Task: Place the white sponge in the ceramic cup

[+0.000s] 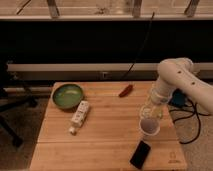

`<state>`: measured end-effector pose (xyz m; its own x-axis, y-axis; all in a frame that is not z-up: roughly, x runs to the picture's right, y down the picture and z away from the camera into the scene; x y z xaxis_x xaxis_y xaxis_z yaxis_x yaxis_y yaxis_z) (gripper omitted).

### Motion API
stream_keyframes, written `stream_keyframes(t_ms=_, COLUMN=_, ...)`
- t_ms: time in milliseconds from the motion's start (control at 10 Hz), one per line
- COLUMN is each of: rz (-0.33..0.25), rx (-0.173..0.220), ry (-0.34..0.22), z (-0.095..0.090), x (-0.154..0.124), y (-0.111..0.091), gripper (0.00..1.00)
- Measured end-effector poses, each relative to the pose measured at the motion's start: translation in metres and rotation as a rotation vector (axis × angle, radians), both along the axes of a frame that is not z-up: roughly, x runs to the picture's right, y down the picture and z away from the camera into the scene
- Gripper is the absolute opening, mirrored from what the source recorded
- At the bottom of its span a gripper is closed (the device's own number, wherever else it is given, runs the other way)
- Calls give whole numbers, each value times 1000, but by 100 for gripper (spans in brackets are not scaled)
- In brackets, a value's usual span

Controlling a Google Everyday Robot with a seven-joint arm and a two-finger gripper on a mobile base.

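The ceramic cup (149,128) is small, round and white, and stands upright on the wooden table (105,135) near its right side. My gripper (150,112) hangs from the white arm (175,77) directly above the cup's mouth, very close to it. I cannot make out the white sponge as a separate thing. A pale shape at the gripper's tip may be the sponge, but I cannot tell.
A green bowl (67,95) sits at the table's back left, with a white labelled bottle (79,117) lying beside it. A red object (125,90) lies at the back edge. A black phone (140,154) lies in front of the cup. An office chair (10,105) stands to the left.
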<state>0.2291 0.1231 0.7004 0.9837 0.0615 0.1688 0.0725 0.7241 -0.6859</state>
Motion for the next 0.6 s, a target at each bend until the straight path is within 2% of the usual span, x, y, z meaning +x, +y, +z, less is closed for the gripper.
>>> stream_keyframes(t_ms=600, rz=-3, rx=-50, ry=-16, z=-10, x=-1, y=32, gripper=0)
